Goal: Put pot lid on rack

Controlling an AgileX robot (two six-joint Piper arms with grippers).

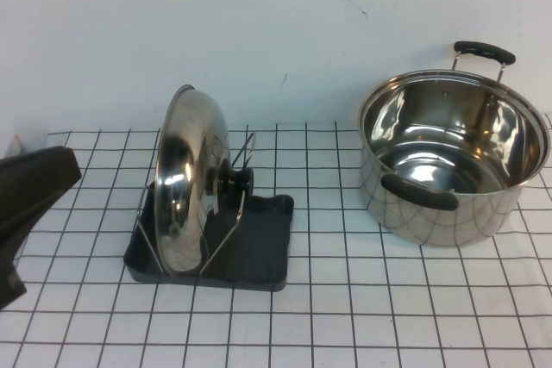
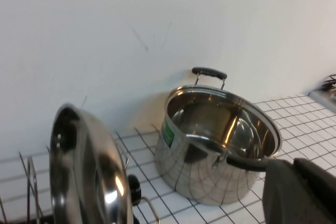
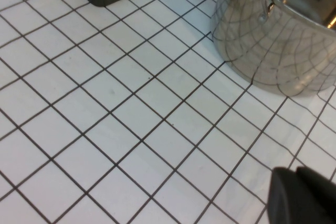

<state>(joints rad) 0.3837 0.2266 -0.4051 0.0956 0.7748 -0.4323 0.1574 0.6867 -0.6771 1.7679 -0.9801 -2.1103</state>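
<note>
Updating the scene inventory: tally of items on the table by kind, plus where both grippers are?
Pot lid: 1, upright in the rack
Rack: 1
Steel pot: 1, right of the rack
Total: 3
Left gripper: at the table's left edge.
Right gripper: above bare tiles near the pot.

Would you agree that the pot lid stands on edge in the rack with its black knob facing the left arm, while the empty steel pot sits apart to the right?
Not quite: the high view shows the pot lid on edge in the rack, but its black knob faces the pot, away from the left claw. The right claw hangs over bare tiles.
</note>
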